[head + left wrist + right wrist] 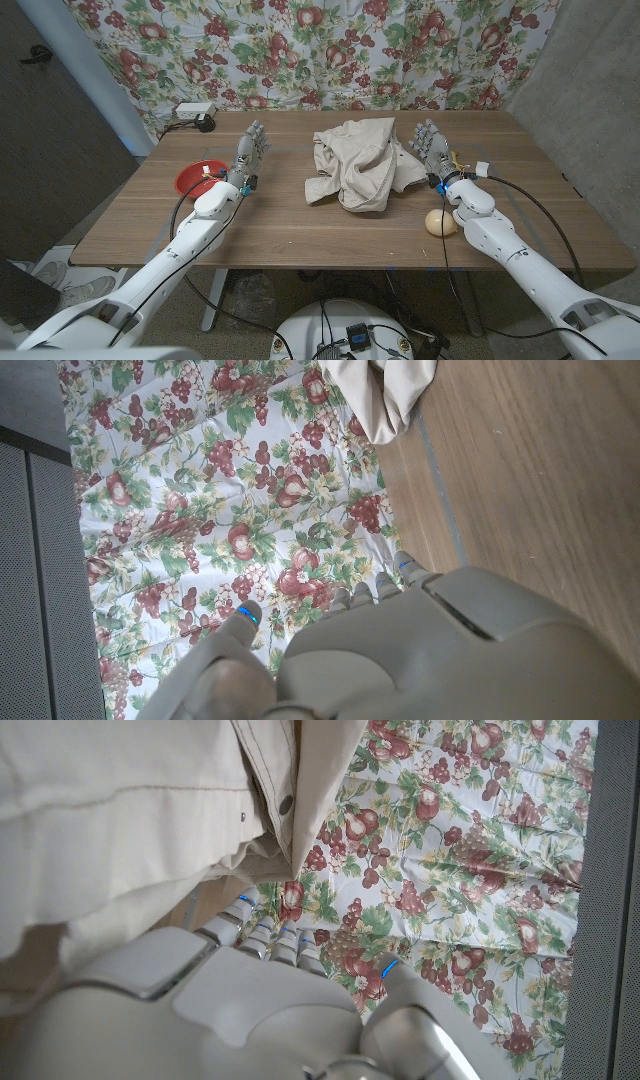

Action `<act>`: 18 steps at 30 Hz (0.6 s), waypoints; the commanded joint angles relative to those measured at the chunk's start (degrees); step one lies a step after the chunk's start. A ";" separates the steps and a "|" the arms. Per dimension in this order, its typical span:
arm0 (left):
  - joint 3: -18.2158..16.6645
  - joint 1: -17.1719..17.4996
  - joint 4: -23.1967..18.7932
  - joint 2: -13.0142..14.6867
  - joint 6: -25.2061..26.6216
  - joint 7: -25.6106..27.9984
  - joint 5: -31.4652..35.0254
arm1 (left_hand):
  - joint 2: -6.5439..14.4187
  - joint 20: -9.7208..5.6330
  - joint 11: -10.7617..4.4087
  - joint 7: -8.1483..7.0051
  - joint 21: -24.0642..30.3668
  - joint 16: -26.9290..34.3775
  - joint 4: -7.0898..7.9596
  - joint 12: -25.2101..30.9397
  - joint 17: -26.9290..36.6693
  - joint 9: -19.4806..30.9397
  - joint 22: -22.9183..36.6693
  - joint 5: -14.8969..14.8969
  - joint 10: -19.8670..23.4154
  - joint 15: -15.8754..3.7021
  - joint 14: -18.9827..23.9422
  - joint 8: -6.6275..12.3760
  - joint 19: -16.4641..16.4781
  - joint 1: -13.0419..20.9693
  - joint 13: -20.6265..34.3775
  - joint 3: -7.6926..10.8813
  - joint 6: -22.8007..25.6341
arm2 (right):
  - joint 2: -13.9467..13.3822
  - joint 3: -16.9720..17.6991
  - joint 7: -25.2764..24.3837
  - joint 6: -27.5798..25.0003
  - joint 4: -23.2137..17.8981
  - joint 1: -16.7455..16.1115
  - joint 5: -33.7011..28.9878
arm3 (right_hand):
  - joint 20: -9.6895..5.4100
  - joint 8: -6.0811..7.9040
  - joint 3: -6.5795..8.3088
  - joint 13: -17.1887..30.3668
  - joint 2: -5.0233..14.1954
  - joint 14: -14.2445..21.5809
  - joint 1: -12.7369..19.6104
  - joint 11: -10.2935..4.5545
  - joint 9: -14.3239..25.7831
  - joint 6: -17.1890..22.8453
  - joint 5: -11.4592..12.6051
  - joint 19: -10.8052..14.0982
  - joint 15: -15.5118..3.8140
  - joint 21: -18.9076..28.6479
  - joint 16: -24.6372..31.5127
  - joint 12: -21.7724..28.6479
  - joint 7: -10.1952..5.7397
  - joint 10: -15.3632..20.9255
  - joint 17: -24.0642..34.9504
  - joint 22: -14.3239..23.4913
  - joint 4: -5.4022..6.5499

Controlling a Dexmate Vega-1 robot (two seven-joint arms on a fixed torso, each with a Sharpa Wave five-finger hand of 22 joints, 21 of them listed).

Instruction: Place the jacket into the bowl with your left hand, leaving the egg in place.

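Note:
A crumpled beige jacket (358,163) lies in the middle of the wooden table (300,225); a part of the jacket (385,390) also shows in the left wrist view, and its folds and a snap show on the jacket (120,810) in the right wrist view. A red bowl (192,178) sits at the table's left side. A pale egg (440,222) rests at the right. My left hand (250,155) stands between bowl and jacket, fingers apart, holding nothing. My right hand (432,150) stands just right of the jacket, behind the egg, also holding nothing.
A floral curtain (330,50) hangs behind the table. A white power strip (194,111) sits at the back left corner. A small white plug and a yellow tie sit on my right wrist. Bare wood runs along the table's front.

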 commanded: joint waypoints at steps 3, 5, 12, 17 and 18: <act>-2.04 0.44 -0.11 -2.07 -0.27 -0.46 2.69 | 7.22 1.01 -0.43 -0.36 0.47 0.39 -0.03 0.61 0.13 0.16 0.20 0.33 -7.50 0.04 -7.28 0.32 -1.06 0.08 0.12 0.37 -7.74 | 6.32 8.28 4.79 -2.83 -0.24 -1.57 -6.89 | -5.12 0.35 0.53 0.20 4.73 -0.46 -0.24 -0.42 0.08 -0.13 0.24 0.38 -2.48 0.35 0.32 0.38 -0.50 -0.09 0.10 0.22 0.06; -2.33 0.62 -0.38 -2.36 -0.14 -0.03 2.98 | 6.84 2.59 -0.72 -1.32 0.72 0.67 -0.24 0.79 0.11 0.18 0.21 0.27 -6.80 0.66 -6.18 0.73 -0.17 0.18 0.12 0.36 -6.35 | 7.07 9.24 5.22 -3.41 -0.43 -1.75 -7.52 | -5.10 0.35 0.55 0.20 4.71 -0.45 -0.25 -0.46 0.08 -0.13 0.25 0.36 -2.49 0.34 0.32 0.38 -0.50 -0.09 0.09 0.22 0.06; -2.87 0.18 0.55 -3.27 -1.10 -0.19 4.11 | 5.91 6.02 0.07 -2.64 0.89 0.78 -0.83 1.16 0.06 0.20 0.17 -0.07 -5.17 2.01 -4.75 1.06 0.99 0.57 0.13 0.22 -4.05 | 9.13 11.71 6.85 -4.42 -0.50 -2.03 -9.46 | -5.08 0.36 0.64 0.20 4.64 -0.41 -0.29 -0.42 0.08 -0.12 0.26 0.42 -2.40 0.37 0.33 0.41 -0.42 -0.02 0.08 0.22 0.03; -3.06 -0.15 0.63 -3.80 -2.15 1.31 6.02 | 5.00 7.94 1.08 -3.14 0.76 1.06 -1.44 1.36 0.05 0.21 0.16 -0.54 -3.93 4.40 -2.80 1.24 1.41 1.02 0.18 0.09 -2.15 | 10.13 12.88 7.88 -4.54 -0.14 -1.93 -10.63 | -5.02 0.40 0.71 0.19 4.60 -0.37 -0.29 -0.44 0.08 -0.01 0.28 0.43 -2.38 0.37 0.33 0.41 -0.46 0.00 0.07 0.22 -0.01; -3.11 -0.25 0.87 -4.00 -2.55 1.28 6.16 | 4.57 7.86 1.52 -3.22 0.67 1.07 -1.80 1.50 0.02 0.21 0.14 -0.70 -3.39 4.68 -2.40 1.27 1.39 1.26 0.19 0.04 -1.69 | 10.30 13.09 8.04 -4.59 -0.07 -1.91 -10.81 | -5.07 0.40 0.73 0.19 4.59 -0.38 -0.30 -0.45 0.08 -0.01 0.28 0.40 -2.39 0.36 0.32 0.41 -0.50 0.00 0.06 0.22 -0.02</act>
